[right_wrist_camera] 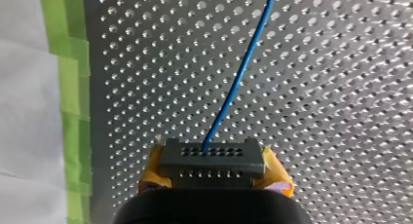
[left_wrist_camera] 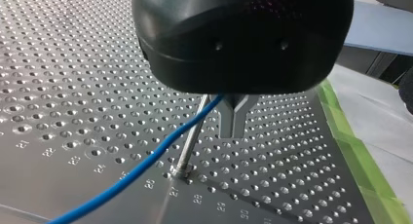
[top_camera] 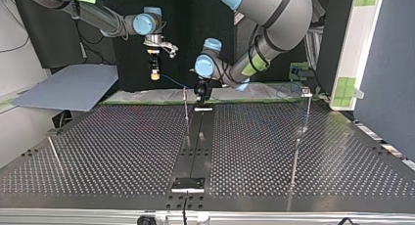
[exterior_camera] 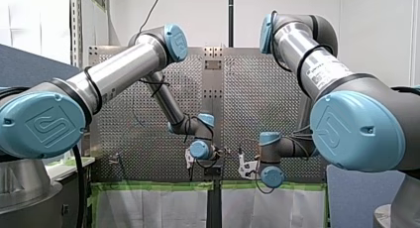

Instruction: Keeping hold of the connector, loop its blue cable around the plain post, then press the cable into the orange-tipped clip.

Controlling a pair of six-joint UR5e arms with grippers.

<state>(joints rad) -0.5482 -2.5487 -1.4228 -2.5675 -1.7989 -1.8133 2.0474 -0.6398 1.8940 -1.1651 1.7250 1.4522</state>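
Note:
In the right wrist view my right gripper (right_wrist_camera: 212,161) is shut on a dark grey connector (right_wrist_camera: 212,155), gripped between yellow pads (right_wrist_camera: 275,174). The blue cable (right_wrist_camera: 238,73) leaves the connector and runs ahead over the perforated table. In the left wrist view my left gripper (left_wrist_camera: 234,134) has its metal fingers (left_wrist_camera: 228,116) shut, just behind the plain post (left_wrist_camera: 191,145). The blue cable (left_wrist_camera: 146,165) comes out from under the gripper body and crosses the post. In the top view my right gripper (top_camera: 154,74) hangs above the table's far edge, and my left gripper (top_camera: 201,95) is low beside the post (top_camera: 186,110).
Green tape (right_wrist_camera: 73,87) lines the table edge near both grippers. A taller thin post (top_camera: 303,117) stands at the top view's right and a thin rod (top_camera: 54,154) at its left. A black strip (top_camera: 195,142) runs down the table's middle. A blue-grey board (top_camera: 73,88) lies at the left.

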